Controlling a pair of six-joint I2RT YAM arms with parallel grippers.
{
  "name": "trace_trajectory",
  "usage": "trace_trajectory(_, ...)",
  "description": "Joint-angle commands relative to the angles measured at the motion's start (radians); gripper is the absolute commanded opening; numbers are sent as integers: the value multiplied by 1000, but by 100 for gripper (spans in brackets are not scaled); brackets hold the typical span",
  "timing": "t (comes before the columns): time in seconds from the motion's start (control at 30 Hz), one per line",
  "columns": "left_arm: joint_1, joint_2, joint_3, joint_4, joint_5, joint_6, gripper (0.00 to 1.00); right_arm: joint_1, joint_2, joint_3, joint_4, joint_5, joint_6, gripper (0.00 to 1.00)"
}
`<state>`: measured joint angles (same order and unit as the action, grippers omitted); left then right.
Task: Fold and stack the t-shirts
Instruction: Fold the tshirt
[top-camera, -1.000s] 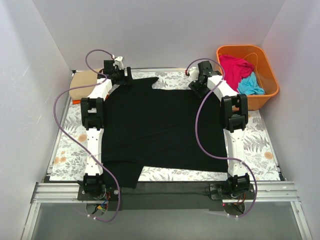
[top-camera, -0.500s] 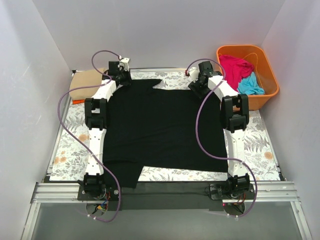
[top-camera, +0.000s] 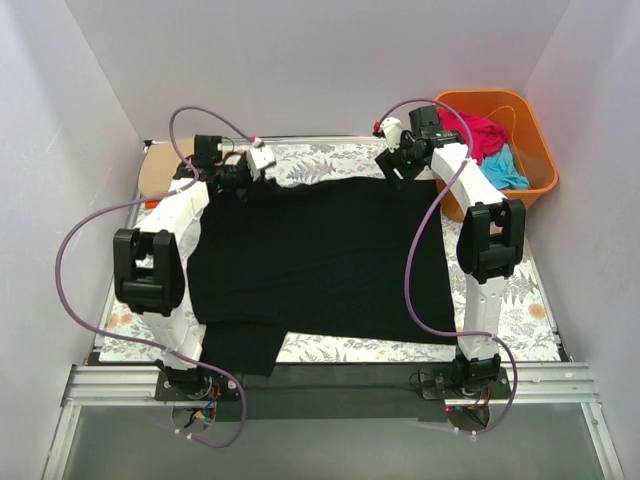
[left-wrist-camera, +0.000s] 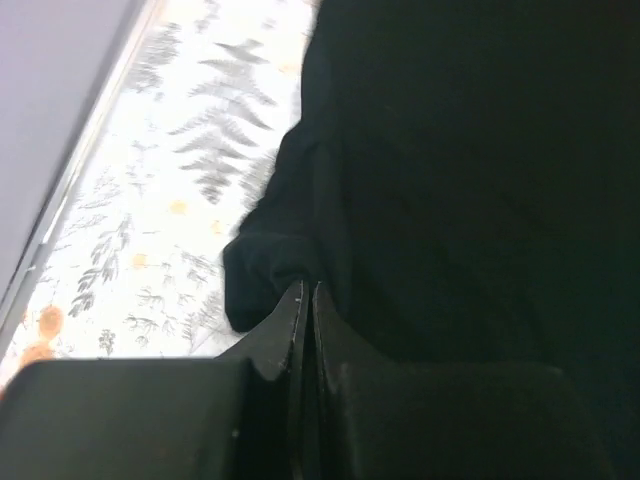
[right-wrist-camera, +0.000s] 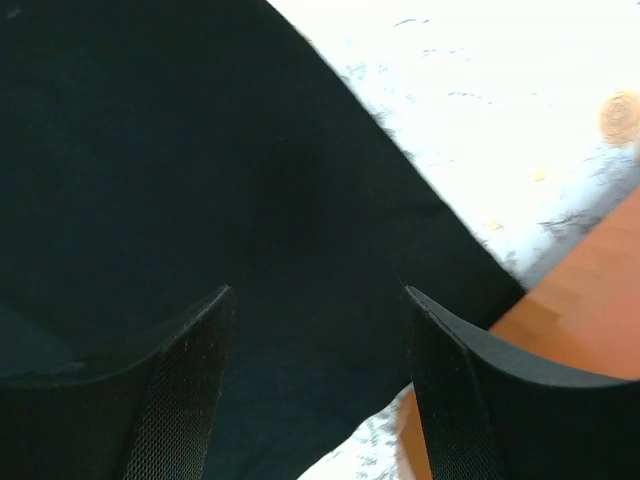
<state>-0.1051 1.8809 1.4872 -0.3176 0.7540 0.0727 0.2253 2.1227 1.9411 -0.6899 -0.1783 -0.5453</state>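
While the black t-shirt (top-camera: 320, 260) lies spread mostly flat across the floral sheet (top-camera: 520, 290), both arms reach to its far edge. Near hem hangs toward the arm bases, one lower-left flap sticking out past the rest.

Left tool (left-wrist-camera: 306, 292): fingers pressed together, clamped on a bunched fold of black cloth at the shirt's far-left corner. Left wrist view shows the fold puckered right at the fingertips, sheet pattern visible beside it.

Right tool (right-wrist-camera: 317, 292): fingers apart, over the shirt's far-right corner. Black cloth shows between them, not pinched. Right wrist view also catches the shirt's edge running diagonally, with sheet and a bit of orange past it.

Orange tub (top-camera: 541, 150) sits at the far right, just beside the right arm. Magenta-pink t-shirt (top-camera: 482, 132) and turquoise t-shirt (top-camera: 503, 172) are heaped inside it, unfolded.

Tan t-shirt (top-camera: 160, 168) lies at the far-left corner, behind the left arm, partly hidden.
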Motion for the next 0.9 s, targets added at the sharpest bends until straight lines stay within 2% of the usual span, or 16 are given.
trace_trajectory(0.0,-5,-49,-167,-326,18,531,0,3,-33,-37,-63,-84,-2,63)
trace_trajectory(0.03,-5,-60,-200,-365,5,618,8,3,-35,-45,-77,-98,-10,63)
trace_trajectory(0.13,-5,-130,-324,-386,-2,662,21,2,-30,-56,-98,-115,-19,62)
trace_trajectory(0.17,-4,-146,-343,-399,4,668,48,3,-27,-54,-106,-118,-24,63)
trace_trajectory(0.2,-4,-163,-358,-397,28,665,60,3,-24,-53,-112,-124,-24,63)
trace_trajectory(0.33,5,-204,-345,-354,73,515,60,5,-14,-39,-149,-168,-22,62)
trace_trajectory(0.43,47,-145,-242,-269,129,211,58,9,-3,-21,-158,-182,-13,60)
trace_trajectory(0.47,65,-81,-144,-241,134,14,55,9,-1,-15,-160,-188,-10,59)
trace_trajectory(0.57,79,15,-1,-241,125,-206,51,11,3,-4,-161,-204,18,58)
trace_trajectory(0.6,82,29,14,-224,104,-334,49,11,5,2,-160,-207,25,58)
trace_trajectory(0.63,82,41,22,-181,34,-400,48,11,5,5,-160,-198,28,58)
trace_trajectory(0.7,87,95,77,-202,-2,-479,46,9,11,13,-161,-187,30,57)
trace_trajectory(0.87,85,159,130,-308,-70,-508,42,8,23,9,-160,-93,4,56)
